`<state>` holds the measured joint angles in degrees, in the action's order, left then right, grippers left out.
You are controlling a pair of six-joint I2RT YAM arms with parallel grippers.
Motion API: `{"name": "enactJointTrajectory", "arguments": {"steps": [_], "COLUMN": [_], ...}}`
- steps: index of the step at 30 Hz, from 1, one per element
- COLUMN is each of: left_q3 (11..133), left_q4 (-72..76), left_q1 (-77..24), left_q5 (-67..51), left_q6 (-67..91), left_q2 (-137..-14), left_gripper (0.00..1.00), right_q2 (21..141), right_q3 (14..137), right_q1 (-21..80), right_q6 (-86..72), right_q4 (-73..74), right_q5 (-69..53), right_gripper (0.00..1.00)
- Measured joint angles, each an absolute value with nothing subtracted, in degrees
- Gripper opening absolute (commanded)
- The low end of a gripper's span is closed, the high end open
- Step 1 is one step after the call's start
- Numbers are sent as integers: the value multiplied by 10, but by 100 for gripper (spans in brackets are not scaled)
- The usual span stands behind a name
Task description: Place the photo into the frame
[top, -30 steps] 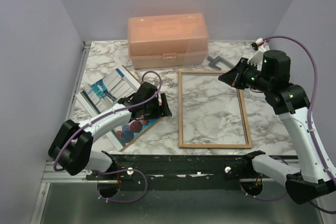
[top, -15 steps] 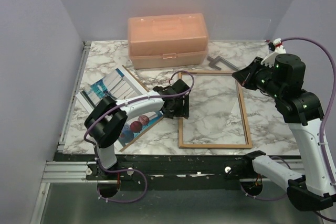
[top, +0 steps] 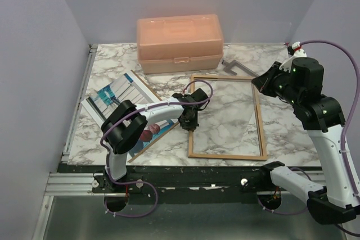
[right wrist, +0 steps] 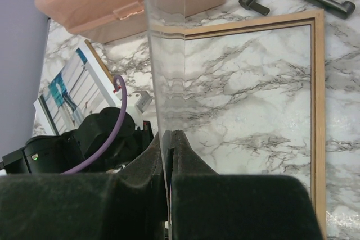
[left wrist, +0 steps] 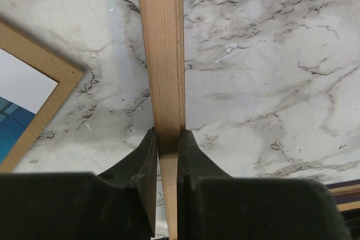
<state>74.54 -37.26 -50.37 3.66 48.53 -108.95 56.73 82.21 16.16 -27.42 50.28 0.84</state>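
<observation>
The left gripper (left wrist: 167,139) is clamped on the left rail of the frame (left wrist: 163,54), one finger on each side of the tan wood. The right gripper (right wrist: 167,139) is closed on one edge of a clear sheet (right wrist: 166,54), held upright above the frame's far right corner. On the marble table (top: 112,66) a peach box (top: 179,42) stands at the back. The frame lies tan side up, right of centre. The photo (top: 115,96) lies face up on a brown board (left wrist: 53,80) to the left, partly under the left arm.
</observation>
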Motion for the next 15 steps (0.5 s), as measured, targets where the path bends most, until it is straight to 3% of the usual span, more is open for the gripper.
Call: {"name": "enactJointTrajectory", "arguments": {"steps": [2, 15], "left_q3": [743, 689], "left_q4": [-371, -358], "left_q1": [-504, -504], "left_q5": [37, 45], "left_q6": [494, 515], "left_q2": [-1087, -1048], "left_gripper": [0, 0], "right_q2": [567, 578], "right_q3": [817, 767], "right_q1": [162, 162], "right_q6": [-274, -274], "right_q4": [502, 500], "right_q5": [8, -8], "right_gripper": [1, 1]}}
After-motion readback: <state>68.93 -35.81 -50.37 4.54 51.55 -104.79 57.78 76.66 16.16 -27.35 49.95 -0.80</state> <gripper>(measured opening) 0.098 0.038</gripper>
